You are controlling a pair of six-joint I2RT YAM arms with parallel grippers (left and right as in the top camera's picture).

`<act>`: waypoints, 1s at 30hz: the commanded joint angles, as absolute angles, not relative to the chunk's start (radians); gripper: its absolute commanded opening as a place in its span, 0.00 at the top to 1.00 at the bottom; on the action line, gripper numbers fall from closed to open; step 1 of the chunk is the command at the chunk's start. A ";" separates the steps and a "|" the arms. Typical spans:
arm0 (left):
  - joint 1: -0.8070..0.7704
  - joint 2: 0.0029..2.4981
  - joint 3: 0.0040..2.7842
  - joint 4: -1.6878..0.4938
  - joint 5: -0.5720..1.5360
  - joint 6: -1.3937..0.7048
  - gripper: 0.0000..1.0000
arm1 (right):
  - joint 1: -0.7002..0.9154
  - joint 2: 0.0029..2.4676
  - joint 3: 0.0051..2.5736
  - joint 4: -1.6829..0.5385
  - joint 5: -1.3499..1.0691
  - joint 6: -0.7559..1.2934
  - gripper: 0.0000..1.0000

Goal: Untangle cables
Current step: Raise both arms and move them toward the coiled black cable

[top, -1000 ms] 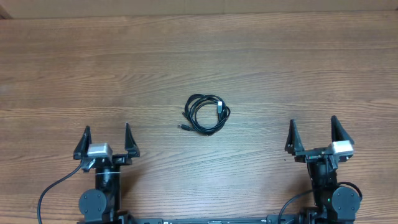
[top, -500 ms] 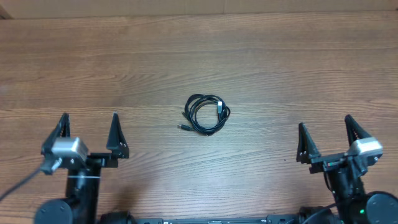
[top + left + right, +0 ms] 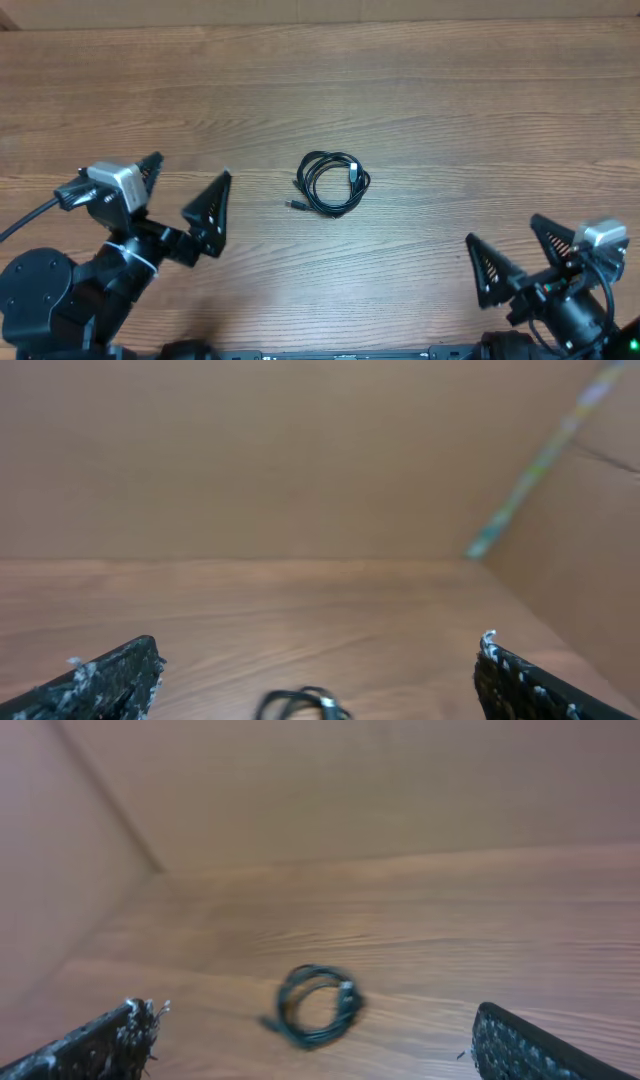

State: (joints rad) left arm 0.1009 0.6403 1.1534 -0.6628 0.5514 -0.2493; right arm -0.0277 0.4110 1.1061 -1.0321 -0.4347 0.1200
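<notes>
The cables [image 3: 333,183] lie as one small black coil in the middle of the wooden table [image 3: 450,120], with a plug end poking out at its lower left. My left gripper [image 3: 190,170] hangs open to the coil's left, angled toward it, with nothing between its fingers. My right gripper [image 3: 503,232] stands open at the lower right, well away from the coil and also empty. In the left wrist view the cables [image 3: 305,705] show blurred at the bottom edge, ahead of the open left gripper [image 3: 318,642]. In the right wrist view the cables [image 3: 315,1005] lie far ahead, between the fingers of the open right gripper [image 3: 312,1011].
A plain brown wall [image 3: 300,450] stands along the table's far edge and meets side walls [image 3: 50,870] in both wrist views. A thick black arm wire [image 3: 25,225] trails off the left arm near the left edge.
Both arms have lifted and swung: the left gripper turned to point right toward the coil, the right gripper shifted lower in the overhead view. Both stayed open. The cables have not moved.
</notes>
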 commanded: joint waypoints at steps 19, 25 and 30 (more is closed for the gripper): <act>0.111 0.641 1.173 -0.754 0.832 -0.332 0.01 | -0.033 0.414 1.122 -0.914 -0.612 0.138 0.00; 0.111 0.646 1.156 -0.787 0.612 -0.317 0.00 | -0.033 0.414 1.119 -0.918 -0.444 0.165 0.00; 0.111 0.700 1.116 -0.788 0.569 -0.380 0.00 | -0.033 0.465 1.118 -0.907 -0.358 0.199 0.00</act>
State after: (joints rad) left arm 0.1009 0.6594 1.1419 -0.7868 0.6277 -0.3344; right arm -0.0277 0.4206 1.1072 -0.9112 -0.4503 0.1619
